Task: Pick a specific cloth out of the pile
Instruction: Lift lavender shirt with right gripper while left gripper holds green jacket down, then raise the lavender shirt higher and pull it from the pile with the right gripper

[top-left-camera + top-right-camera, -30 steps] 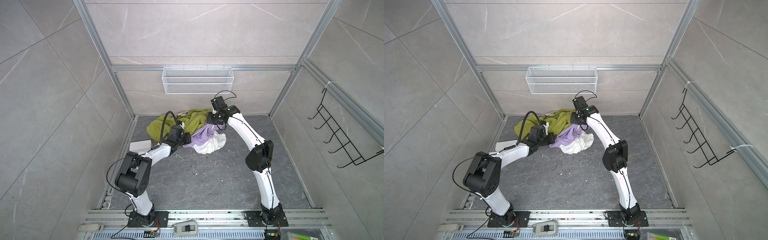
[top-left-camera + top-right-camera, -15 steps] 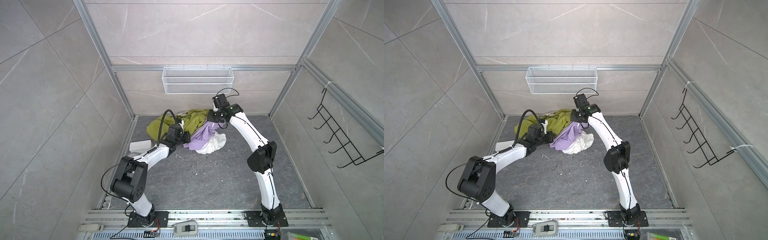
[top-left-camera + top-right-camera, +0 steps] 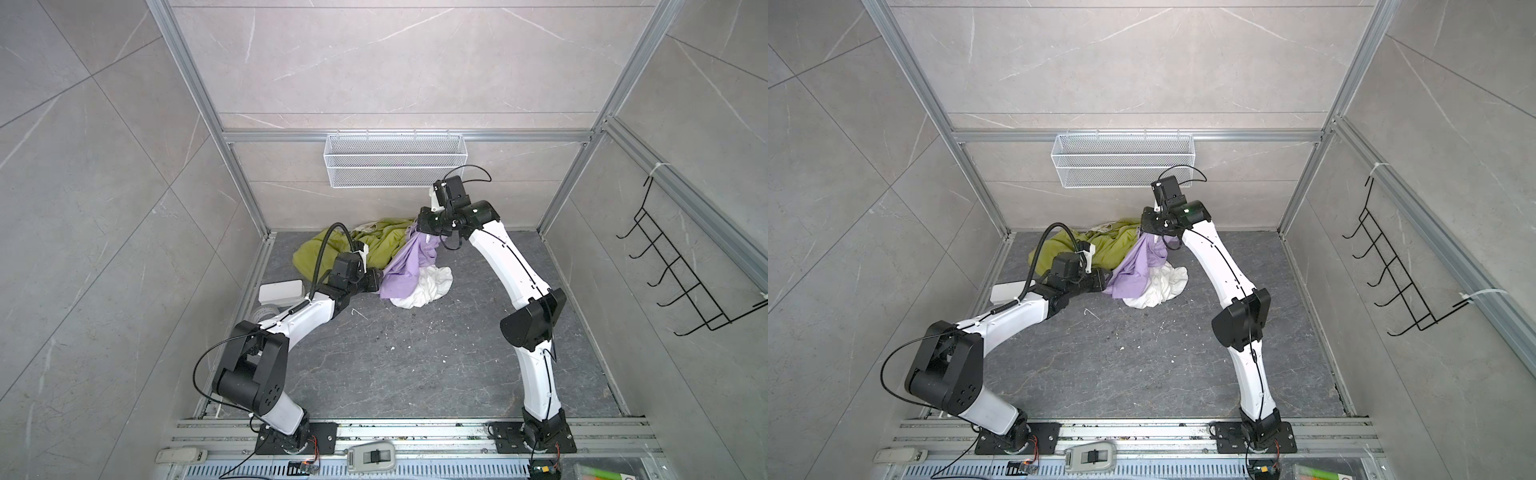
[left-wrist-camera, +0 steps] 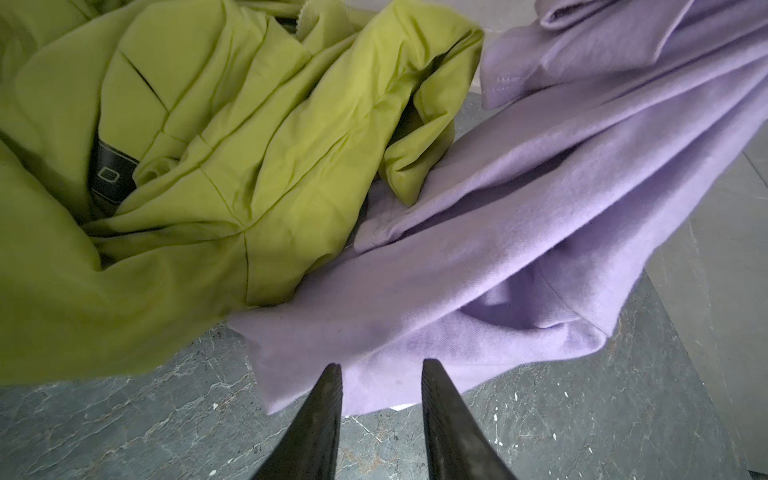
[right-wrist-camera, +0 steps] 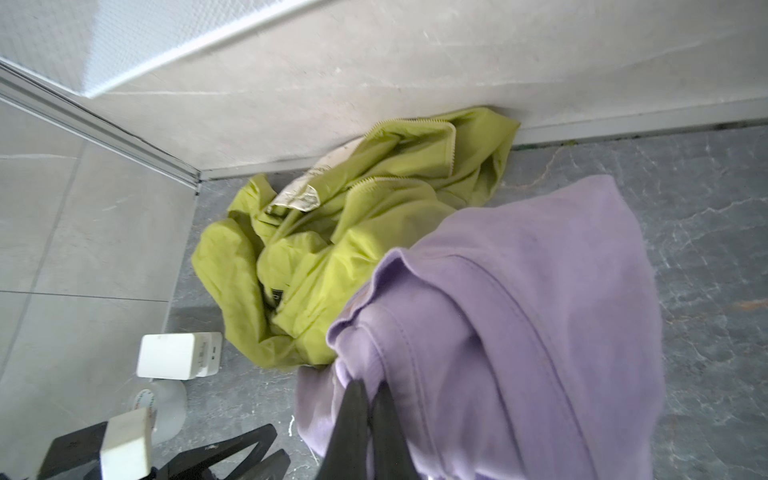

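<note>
R jaws pinched lilac cloth (image 3: 405, 266), which hung below them over white garment (image 3: 432, 286). L jaws spread, cloth's hem just past tips, olive-green jacket (image 4: 208, 166) beside.

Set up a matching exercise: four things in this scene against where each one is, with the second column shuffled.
1 lilac cloth
2 green garment
3 white garment
4 wire basket

A hung on the back wall
B on the floor by the back wall
C pinched and held up by the right gripper
D on the floor, partly under the lilac cloth

Pairs: 1-C, 2-B, 3-D, 4-A
</note>
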Controlling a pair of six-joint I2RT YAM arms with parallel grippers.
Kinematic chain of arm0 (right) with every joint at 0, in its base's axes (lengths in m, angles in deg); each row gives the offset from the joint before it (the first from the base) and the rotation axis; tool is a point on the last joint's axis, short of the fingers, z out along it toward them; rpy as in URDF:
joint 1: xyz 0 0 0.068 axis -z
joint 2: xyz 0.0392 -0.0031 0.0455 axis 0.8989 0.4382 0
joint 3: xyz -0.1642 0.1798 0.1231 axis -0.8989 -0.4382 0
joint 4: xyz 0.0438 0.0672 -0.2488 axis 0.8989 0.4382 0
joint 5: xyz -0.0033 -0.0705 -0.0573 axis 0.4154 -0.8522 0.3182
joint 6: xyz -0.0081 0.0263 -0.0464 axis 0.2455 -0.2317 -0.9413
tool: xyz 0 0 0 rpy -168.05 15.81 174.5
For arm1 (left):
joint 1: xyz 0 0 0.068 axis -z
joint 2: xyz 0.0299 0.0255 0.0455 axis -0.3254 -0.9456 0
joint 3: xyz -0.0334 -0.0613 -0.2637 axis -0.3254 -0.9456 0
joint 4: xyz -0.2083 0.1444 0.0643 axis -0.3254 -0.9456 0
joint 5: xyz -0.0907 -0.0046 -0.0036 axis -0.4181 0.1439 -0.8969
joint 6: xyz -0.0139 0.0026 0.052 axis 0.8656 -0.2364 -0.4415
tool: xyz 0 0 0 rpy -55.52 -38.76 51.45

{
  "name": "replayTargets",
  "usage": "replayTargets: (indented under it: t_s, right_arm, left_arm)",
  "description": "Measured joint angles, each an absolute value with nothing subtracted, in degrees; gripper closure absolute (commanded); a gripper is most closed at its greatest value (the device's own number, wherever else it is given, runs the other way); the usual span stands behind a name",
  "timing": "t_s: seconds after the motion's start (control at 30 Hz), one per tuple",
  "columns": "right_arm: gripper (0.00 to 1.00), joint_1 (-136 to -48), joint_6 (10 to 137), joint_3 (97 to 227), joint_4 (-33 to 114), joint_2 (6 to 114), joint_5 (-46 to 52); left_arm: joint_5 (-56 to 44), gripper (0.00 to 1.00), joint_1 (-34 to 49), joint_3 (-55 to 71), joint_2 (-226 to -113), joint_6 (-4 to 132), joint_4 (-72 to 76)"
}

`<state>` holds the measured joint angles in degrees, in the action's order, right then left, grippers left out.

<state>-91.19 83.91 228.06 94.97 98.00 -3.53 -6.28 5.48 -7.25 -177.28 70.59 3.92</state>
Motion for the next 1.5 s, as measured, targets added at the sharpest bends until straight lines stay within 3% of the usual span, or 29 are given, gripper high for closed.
replayTargets:
  t_s: [1.13,1.5]
  right_arm:
    - [1.00,-92.6,82.1,235.0,97.2,85.5,-0.6]
    - [1.00,-92.6,81.4,228.2,97.1,77.6,5.3]
  left_arm:
    - [-5.8,0.63,5.5,-9.4,-164.6,69.8,2.1]
    - [-5.8,0.53,5.5,-10.7,-161.1,69.6,0.3]
